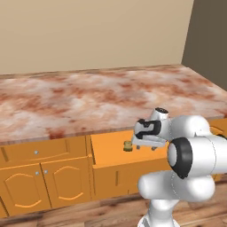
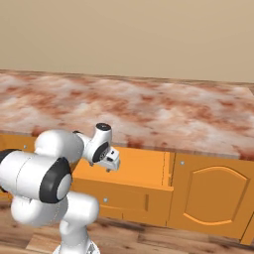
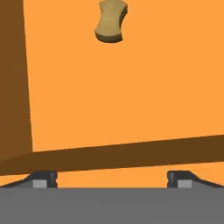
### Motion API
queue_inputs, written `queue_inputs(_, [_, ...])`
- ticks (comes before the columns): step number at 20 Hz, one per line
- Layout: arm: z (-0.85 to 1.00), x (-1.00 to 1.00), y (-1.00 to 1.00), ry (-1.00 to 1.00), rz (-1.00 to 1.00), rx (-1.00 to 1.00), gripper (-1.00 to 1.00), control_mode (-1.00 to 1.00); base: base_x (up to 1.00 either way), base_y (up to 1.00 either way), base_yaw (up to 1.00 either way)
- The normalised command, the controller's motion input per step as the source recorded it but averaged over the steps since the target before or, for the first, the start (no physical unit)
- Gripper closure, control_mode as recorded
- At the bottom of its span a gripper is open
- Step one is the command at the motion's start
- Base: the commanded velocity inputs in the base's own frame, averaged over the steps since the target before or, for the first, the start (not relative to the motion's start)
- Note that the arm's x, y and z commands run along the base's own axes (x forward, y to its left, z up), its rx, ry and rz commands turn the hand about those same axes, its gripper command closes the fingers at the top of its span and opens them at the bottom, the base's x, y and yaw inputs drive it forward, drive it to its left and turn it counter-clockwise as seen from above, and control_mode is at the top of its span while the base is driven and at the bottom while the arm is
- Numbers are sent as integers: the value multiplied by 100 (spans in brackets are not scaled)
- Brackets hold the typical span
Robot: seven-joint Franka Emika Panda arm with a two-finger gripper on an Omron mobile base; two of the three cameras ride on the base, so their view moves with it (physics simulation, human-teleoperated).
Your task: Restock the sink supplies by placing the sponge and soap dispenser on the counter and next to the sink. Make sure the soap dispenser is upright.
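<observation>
The sponge (image 3: pixel 111 21), a small tan bone-shaped block, lies flat on the orange floor of an open drawer (image 3: pixel 131 87) under the counter (image 1: pixel 88 102). In the left base view the sponge (image 1: pixel 128 146) sits just left of my gripper (image 1: pixel 146 147). My gripper (image 3: pixel 112 179) hangs above the drawer, open, with nothing between its fingertips (image 3: pixel 43 178); the sponge is well ahead of them. From the right, the gripper (image 2: pixel 110 167) hovers over the drawer (image 2: pixel 144 168) in front of the counter (image 2: pixel 149 114). The soap dispenser and the sink are out of view.
Orange cabinet doors (image 1: pixel 24 188) and a closed drawer front (image 1: pixel 37 153) stand left of the open drawer. Another cabinet door (image 2: pixel 211 193) is to its right. The drawer's dark side wall (image 3: pixel 13 87) and front wall (image 3: pixel 131 153) border the sponge's area.
</observation>
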Motion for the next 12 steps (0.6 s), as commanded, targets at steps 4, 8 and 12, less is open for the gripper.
queue_inputs(4, [-29, 42, 0, 0, 16, 0, -100, -100, 0, 0, 0])
queue_inputs(8, [-30, 31, 0, 0, 13, 0, -100, -100, 0, 0, 0])
queue_inputs(12, [-30, 13, 0, 0, 9, 0, -100, -100, 0, 0, 0])
